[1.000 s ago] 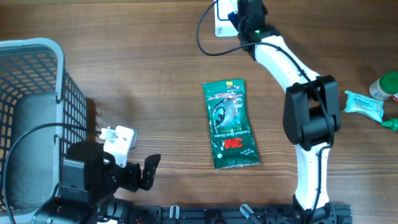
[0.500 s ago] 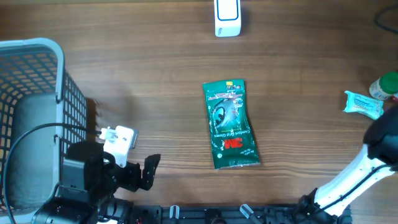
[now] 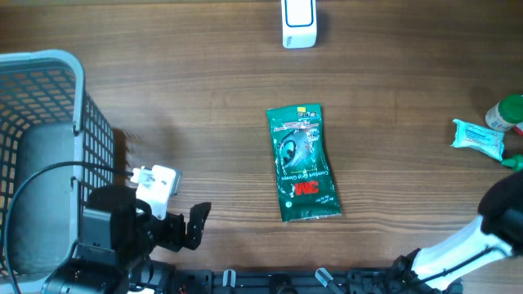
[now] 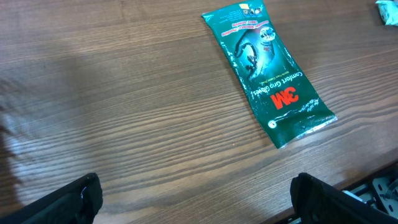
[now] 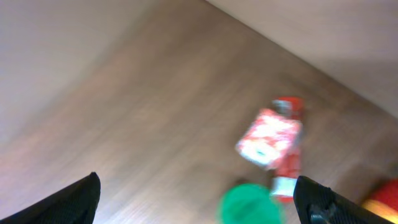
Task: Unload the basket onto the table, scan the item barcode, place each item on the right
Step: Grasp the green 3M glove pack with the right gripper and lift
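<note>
Left gripper (image 4: 196,186) agape; "3M" pouch (image 4: 267,68) ahead

Loads of bare table (image 3: 204,90) all round the green packet (image 3: 302,163). Nothing is touching it, so a claw can come in from any side. The left edge is walled off by the mesh basket (image 3: 41,59), with a white plug-looking block (image 3: 157,183) just beside it. The white scanner (image 3: 298,23) sits at the far edge, well apart from the packet. The right edge is cluttered: teal pack (image 3: 476,136) and green-capped bottle (image 3: 508,113), with the right arm (image 3: 482,237) near them.
</note>
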`<state>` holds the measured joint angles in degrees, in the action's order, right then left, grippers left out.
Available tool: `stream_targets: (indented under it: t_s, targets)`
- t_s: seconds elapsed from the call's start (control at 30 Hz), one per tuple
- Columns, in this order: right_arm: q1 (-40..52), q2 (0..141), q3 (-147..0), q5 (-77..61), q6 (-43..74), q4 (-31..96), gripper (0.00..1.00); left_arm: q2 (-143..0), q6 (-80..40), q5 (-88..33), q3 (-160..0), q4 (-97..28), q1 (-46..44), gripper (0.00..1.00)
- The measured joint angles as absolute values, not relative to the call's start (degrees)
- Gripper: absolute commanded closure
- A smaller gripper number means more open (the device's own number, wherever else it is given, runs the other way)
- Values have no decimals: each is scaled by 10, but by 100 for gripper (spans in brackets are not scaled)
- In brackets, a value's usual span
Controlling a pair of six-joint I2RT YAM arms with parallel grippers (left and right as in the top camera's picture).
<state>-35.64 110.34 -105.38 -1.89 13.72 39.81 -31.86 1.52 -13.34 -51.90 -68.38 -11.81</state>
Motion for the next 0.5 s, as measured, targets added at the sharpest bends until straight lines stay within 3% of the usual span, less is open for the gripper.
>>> stream_targets:
  t_s: [0.1, 0.23, 0.4, 0.5]
  targets:
    - [-316, 1056, -1056, -194, 193, 492, 0, -319, 15, -133, -519, -684, -118, 0]
    - [-206, 1058, -1054, -259, 208, 569, 0, -319, 15, -133, -519, -684, -118, 0]
    - [8, 1059, -1053, -180, 203, 656, 0, -319, 15, -133, -519, -684, -118, 0]
    - [145, 1062, -990, -147, 202, 641, 0, -319, 15, -133, -519, -684, -118, 0]
